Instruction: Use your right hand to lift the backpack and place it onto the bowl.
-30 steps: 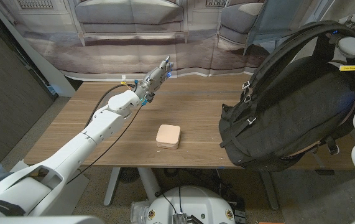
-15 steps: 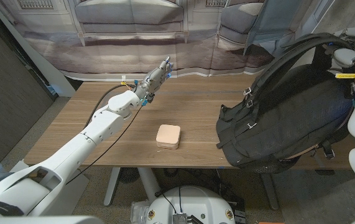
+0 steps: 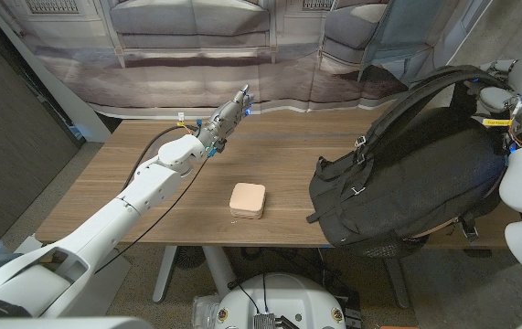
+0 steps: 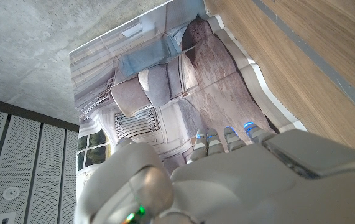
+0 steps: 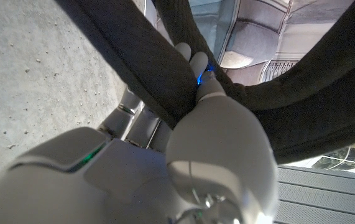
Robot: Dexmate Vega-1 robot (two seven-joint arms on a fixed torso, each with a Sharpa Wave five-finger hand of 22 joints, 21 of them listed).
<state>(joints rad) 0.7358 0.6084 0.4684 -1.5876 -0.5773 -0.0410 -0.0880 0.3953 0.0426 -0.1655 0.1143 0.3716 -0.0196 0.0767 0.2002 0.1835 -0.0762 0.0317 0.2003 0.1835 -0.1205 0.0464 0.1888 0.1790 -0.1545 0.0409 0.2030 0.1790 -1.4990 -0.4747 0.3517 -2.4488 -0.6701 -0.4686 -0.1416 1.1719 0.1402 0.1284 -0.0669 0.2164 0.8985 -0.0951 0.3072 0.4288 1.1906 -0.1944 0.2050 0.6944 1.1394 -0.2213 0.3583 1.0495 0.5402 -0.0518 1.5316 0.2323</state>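
1. Up at the right end of the wooden table (image 3: 105,196): black backpack (image 3: 407,183) hanging by its shoulder strap (image 3: 425,84), body tilted, lower part low over the table's front right edge; contact with the wood impossible to judge.
2. Gripping that strap: right hand (image 5: 196,68), seen in the right wrist view with fingers (image 5: 186,56) hooked under the dark padded band, blue lights glowing at the tips. Right arm (image 3: 521,119) showing at the picture's right edge in the head view, behind the pack.
3. Sitting well left of the backpack, near the table's front middle: small beige rounded-square bowl (image 3: 248,200), apparently upside down, uncovered, apart from everything else.
4. Reaching out over the far left part of the table: left hand (image 3: 229,114), fingers extended and held close together, holding nothing, pointing toward the back edge. Same hand (image 4: 227,168) in the left wrist view, fingertips (image 4: 227,134) lined up side by side with blue lights.
5. Behind the table: printed backdrop (image 3: 224,46) of grey sofas.
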